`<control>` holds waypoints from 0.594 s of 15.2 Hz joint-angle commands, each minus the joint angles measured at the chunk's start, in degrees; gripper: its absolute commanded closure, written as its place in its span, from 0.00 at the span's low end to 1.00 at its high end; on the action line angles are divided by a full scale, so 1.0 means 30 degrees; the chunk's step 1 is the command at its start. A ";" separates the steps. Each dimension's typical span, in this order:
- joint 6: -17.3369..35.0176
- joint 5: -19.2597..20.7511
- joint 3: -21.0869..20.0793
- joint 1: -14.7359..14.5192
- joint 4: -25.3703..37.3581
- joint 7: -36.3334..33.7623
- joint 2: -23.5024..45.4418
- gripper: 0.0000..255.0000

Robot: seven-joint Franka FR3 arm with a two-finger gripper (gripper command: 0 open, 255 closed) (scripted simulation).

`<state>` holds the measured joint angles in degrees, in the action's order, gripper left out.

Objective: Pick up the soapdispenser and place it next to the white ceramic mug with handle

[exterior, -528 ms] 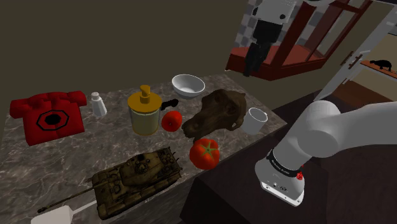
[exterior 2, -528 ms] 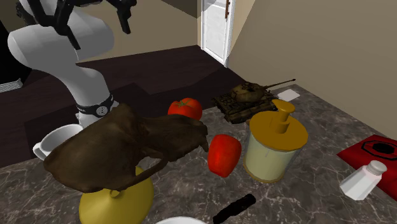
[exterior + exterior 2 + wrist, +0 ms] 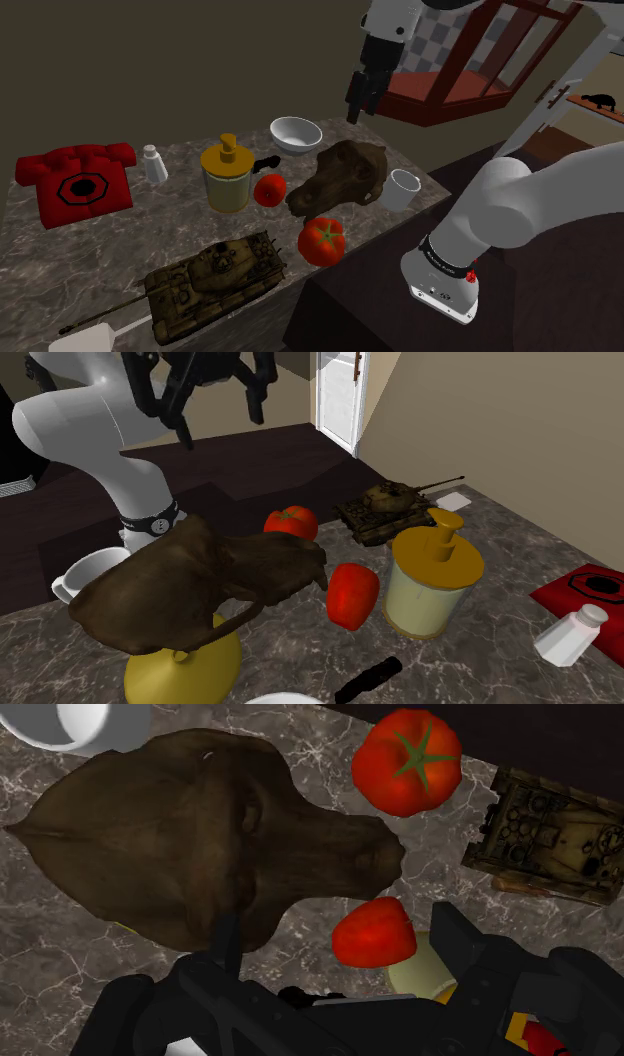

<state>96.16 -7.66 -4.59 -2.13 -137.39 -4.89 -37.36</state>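
The gripper (image 3: pixel 360 98) hung high above the marble counter (image 3: pixel 60 260), its black fingers (image 3: pixel 257 397) spread apart and clasping nothing. The soap dispenser (image 3: pixel 228 178), a cream jar with a mustard-yellow lid and pump, stood upright mid-counter, just beside a small red fruit (image 3: pixel 269 189). What the jar held could not be told. A brown animal-head figure (image 3: pixel 340 178) lay between it and the white mug (image 3: pixel 403 188), which sat near the counter's edge, its inside plain white. The white bowl (image 3: pixel 295 133) behind likewise showed a plain white interior.
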 commanded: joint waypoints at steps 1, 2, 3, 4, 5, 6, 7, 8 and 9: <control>0.1009 -0.0222 -0.0640 -0.0184 0.0535 -0.0579 0.1390 0.00; 0.1405 -0.0272 -0.0916 -0.0250 0.0850 -0.0841 0.2041 0.00; 0.1784 -0.0302 -0.1192 -0.0305 0.1189 -0.1105 0.2700 0.00; 0.2147 -0.0306 -0.1456 -0.0362 0.1551 -0.1376 0.3367 0.00; 0.2491 -0.0288 -0.1717 -0.0412 0.1937 -0.1653 0.4042 0.00; 0.2817 -0.0247 -0.1975 -0.0455 0.2347 -0.1934 0.4724 0.00; 0.3123 -0.0181 -0.2226 -0.0496 0.2780 -0.2222 0.5413 0.00; 0.3410 -0.0090 -0.2471 -0.0536 0.3236 -0.2518 0.6108 0.00; 0.3675 0.0026 -0.2707 -0.0577 0.3715 -0.2822 0.6810 0.00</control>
<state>106.29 -7.93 -11.93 -3.77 -128.09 -12.36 -19.49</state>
